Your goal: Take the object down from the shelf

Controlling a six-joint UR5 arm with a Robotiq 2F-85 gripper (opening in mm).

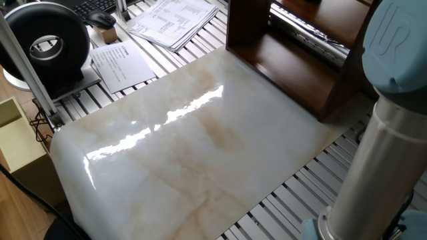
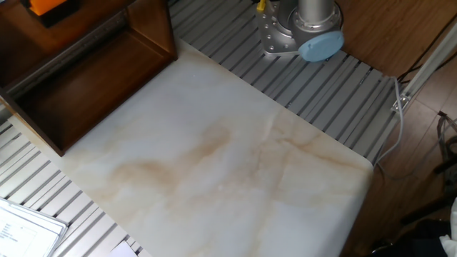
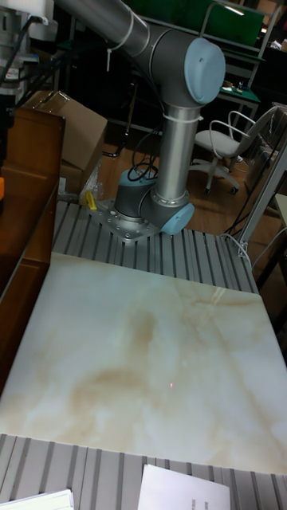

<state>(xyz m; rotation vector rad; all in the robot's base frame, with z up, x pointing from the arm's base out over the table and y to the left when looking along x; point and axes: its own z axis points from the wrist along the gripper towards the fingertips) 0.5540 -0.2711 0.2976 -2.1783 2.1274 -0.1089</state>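
The shelf is a dark brown wooden unit at one end of the marble slab, also seen as the shelf and the shelf. A finger of my gripper shows as an orange block above the shelf, cut off by the frame's top edge, with a dark part beside it. An orange sliver of the finger shows at the tall view's left edge. My arm reaches toward the shelf's top. A dark part of the gripper shows at that edge too.
A pale marble slab covers the ribbed metal table. Papers, a printed sheet and a black round device lie beyond its far side. The arm's base stands behind the slab. A cardboard box sits behind the shelf.
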